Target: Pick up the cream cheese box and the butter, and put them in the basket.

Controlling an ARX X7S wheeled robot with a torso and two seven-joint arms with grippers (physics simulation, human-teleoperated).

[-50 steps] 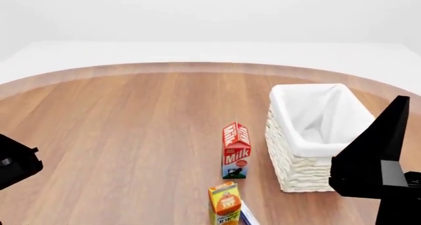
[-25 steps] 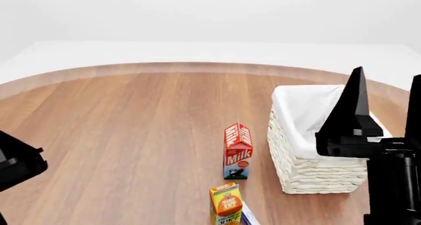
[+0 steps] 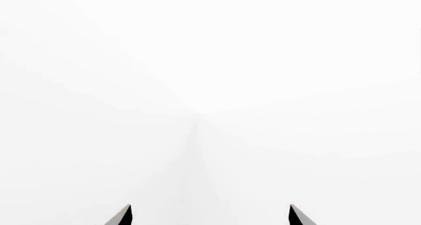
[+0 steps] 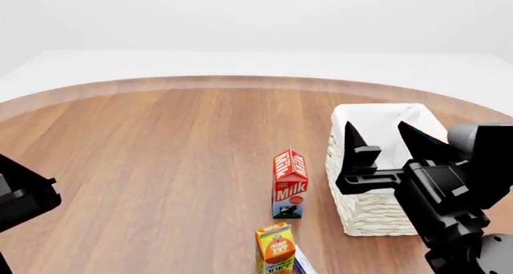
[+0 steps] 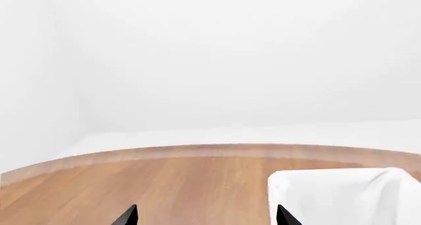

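The white wicker basket (image 4: 370, 211) with its cloth liner stands at the right of the wooden table; its corner also shows in the right wrist view (image 5: 342, 195). My right gripper (image 4: 375, 131) is open and empty, held up in front of the basket's near side, fingers pointing away over its rim. Only a blue-and-white sliver of the cream cheese box (image 4: 303, 265) shows at the bottom edge, beside the juice carton. The butter is out of view. My left gripper (image 3: 210, 214) is open and faces blank white; its black body (image 4: 23, 196) sits at the head view's left edge.
A red milk carton (image 4: 289, 184) stands upright just left of the basket. An orange juice carton (image 4: 275, 249) stands nearer me, below it. The round wooden table (image 4: 160, 154) stretches left and back to its curved far edge.
My right arm has swung up and leftward in front of the basket, and both open fingers now show against it. The left arm has hardly moved.
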